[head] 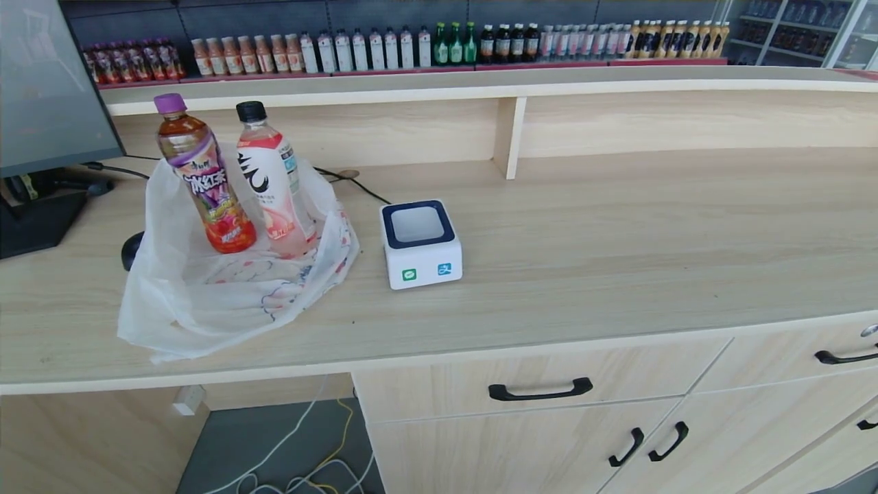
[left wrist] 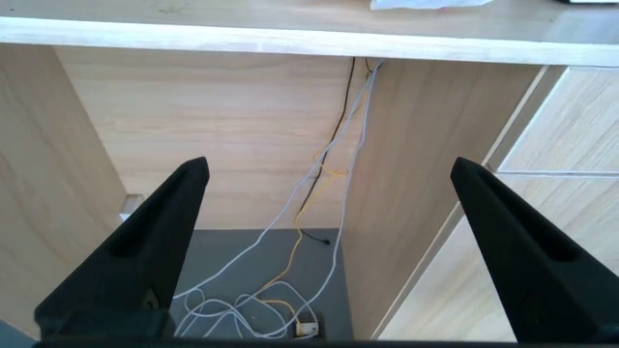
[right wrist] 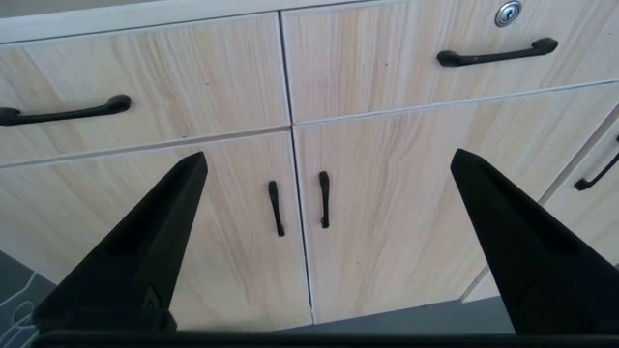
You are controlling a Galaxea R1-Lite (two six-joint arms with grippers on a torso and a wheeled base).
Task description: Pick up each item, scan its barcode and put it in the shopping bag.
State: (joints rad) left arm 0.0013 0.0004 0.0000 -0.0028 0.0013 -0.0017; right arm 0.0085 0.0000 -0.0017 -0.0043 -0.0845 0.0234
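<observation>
A thin white shopping bag [head: 206, 288] lies open on the wooden counter [head: 583, 233] at the left. Two bottles stand upright in it: a red-orange drink with a purple cap [head: 204, 180] and a pink drink with a black cap [head: 273, 184]. Just right of the bag sits a white scanner box [head: 420, 243] with a dark blue rim. My left gripper [left wrist: 329, 179] is open, low in front of the counter's open bay with nothing between its fingers. My right gripper [right wrist: 329, 174] is open too, facing the cabinet doors [right wrist: 300, 222] below the counter.
A dark monitor [head: 48, 82] and its base stand at the counter's far left. A raised wooden shelf [head: 507, 92] runs along the back, with rows of bottles behind. Cables [left wrist: 290, 271] hang and pool on the floor in the bay. Drawers with black handles [head: 540, 391] sit beneath.
</observation>
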